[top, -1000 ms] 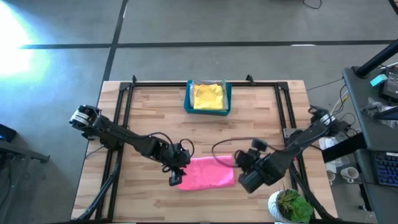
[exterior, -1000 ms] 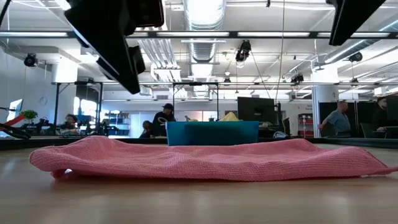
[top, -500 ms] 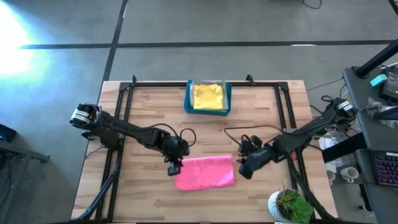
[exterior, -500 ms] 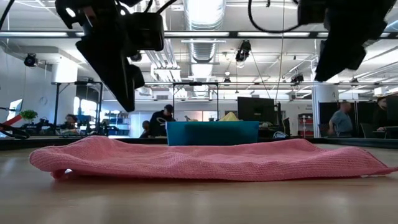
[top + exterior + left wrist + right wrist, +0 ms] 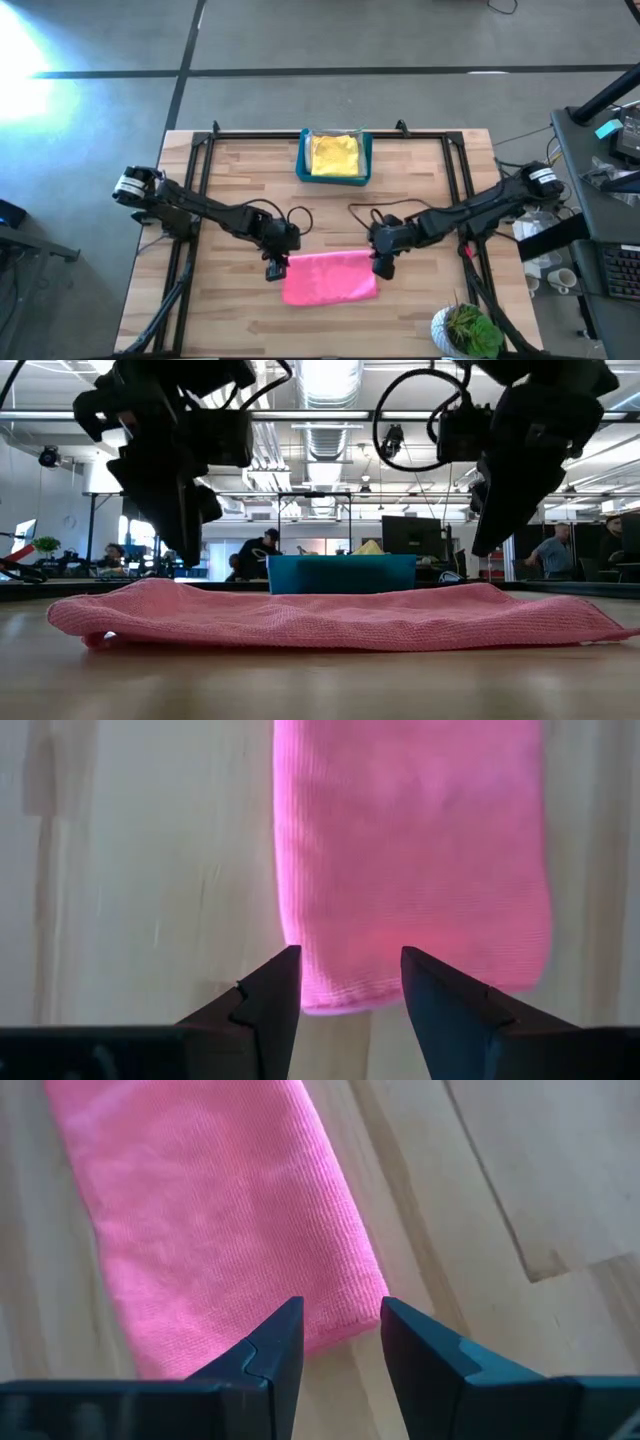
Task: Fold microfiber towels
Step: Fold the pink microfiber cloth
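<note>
On the wooden worktop (image 5: pixel 240 300) lies a folded, ribbed pink towel (image 5: pixel 330 277). Left pincer (image 5: pixel 275 270) and right pincer (image 5: pixel 384 266) hover apart over its corners. Behind, a blue bin (image 5: pixel 303 160) holds a yellow towel (image 5: pixel 335 154).

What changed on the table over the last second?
The right gripper came down to the pink towel's far right corner. The left gripper shifted back to its far left corner. Both are open, holding nothing. The towel and the blue bin stayed put.

The pink towel (image 5: pixel 330 277) is matt, finely ribbed cloth lying on a smooth pale wooden table (image 5: pixel 420 190).
</note>
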Action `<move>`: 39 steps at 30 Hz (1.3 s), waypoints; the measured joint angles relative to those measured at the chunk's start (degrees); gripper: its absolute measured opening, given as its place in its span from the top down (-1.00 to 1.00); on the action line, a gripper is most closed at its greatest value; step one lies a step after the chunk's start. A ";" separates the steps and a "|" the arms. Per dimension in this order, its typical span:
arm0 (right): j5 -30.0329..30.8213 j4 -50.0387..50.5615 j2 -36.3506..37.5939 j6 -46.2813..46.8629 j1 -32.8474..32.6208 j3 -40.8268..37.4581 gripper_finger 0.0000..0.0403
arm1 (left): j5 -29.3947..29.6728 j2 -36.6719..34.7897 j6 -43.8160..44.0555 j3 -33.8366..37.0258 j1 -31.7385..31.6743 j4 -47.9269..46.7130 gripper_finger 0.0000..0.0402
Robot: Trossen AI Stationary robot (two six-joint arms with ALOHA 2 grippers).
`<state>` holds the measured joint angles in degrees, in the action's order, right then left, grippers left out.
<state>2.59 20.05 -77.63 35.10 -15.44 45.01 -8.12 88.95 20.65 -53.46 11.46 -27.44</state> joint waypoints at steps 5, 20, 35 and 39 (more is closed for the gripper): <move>-6.44 -3.77 -3.59 -4.35 -0.04 1.77 0.38 | 0.00 0.00 -0.04 0.62 -0.08 0.00 0.22; -21.54 -5.36 -17.61 -8.19 -0.13 8.49 0.85 | 0.00 -0.04 -0.09 0.64 -0.59 -4.31 0.22; -10.08 5.01 -17.90 -9.62 10.18 9.25 0.96 | 0.00 -0.07 -0.10 0.64 -0.59 -4.54 0.22; -4.78 4.97 -17.72 -9.33 13.83 9.22 0.96 | 0.50 -0.07 -0.10 0.64 -0.59 -4.52 0.22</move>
<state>-2.19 25.02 -95.35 25.76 -1.61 54.24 -7.62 88.88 20.56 -52.82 10.87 -31.96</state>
